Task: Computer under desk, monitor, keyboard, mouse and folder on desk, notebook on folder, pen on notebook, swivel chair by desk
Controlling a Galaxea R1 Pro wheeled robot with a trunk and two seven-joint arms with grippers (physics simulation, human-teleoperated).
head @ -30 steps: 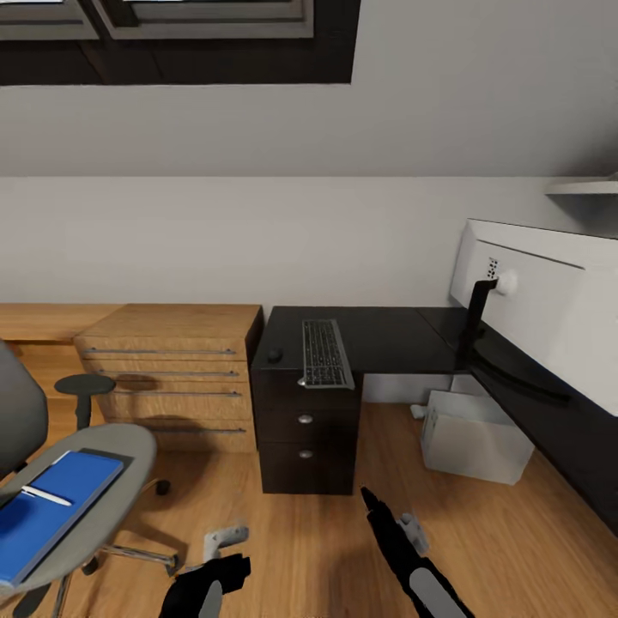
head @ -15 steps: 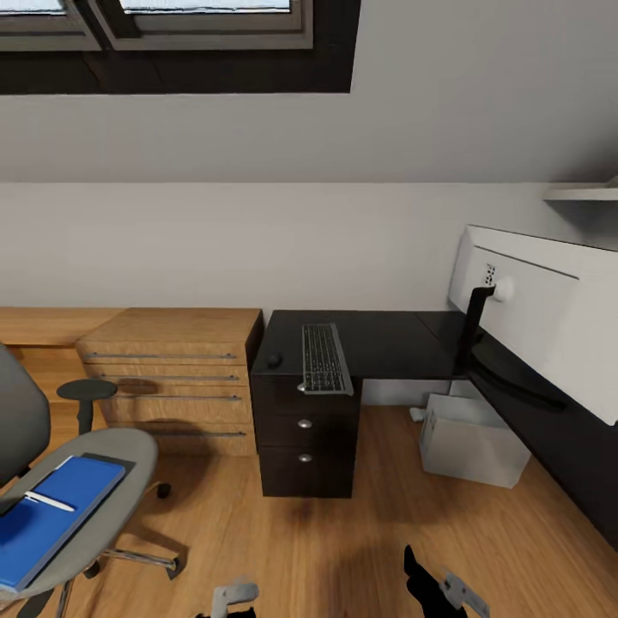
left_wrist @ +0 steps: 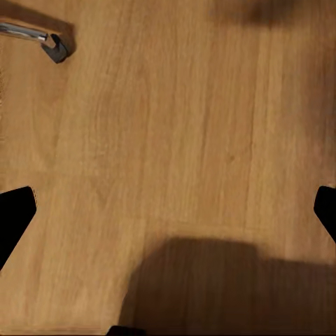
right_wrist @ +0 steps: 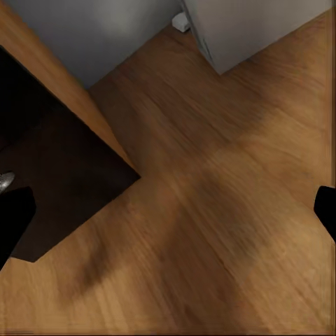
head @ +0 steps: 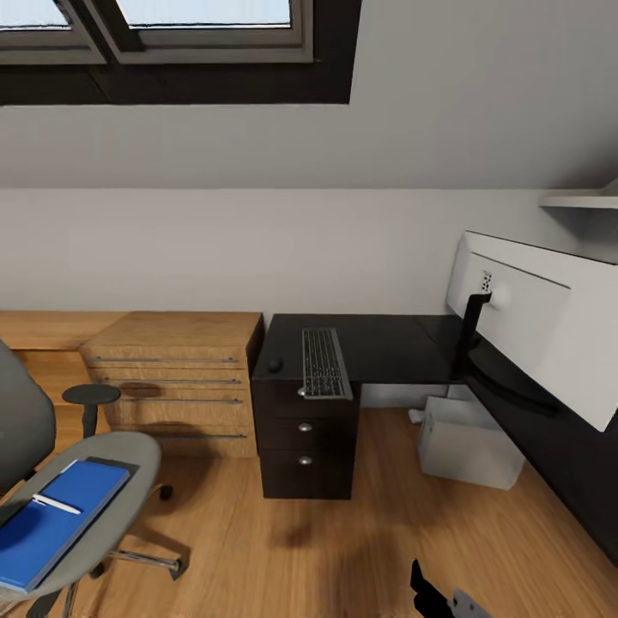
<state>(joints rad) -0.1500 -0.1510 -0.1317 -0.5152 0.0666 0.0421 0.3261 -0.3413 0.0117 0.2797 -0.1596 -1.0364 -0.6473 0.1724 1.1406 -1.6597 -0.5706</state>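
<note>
The keyboard point(head: 324, 363) and mouse point(head: 275, 365) lie on the dark tabletop point(head: 386, 343); the monitor point(head: 536, 322) stands at its right. The blue folder point(head: 51, 519) (pen point(head: 57, 505) on top) rests on the swivel chair point(head: 94, 506). Both grippers' fingers point(left_wrist: 15, 217) point(right_wrist: 14, 213) are spread apart over the wooden floor point(head: 343, 549).

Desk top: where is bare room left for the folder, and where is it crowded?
The desk is bare between the keyboard and the monitor, bordered behind by the wall. The corner left of the keyboard is tight: the mouse sits there near the edge. The monitor's stand takes up the right wing.
</note>
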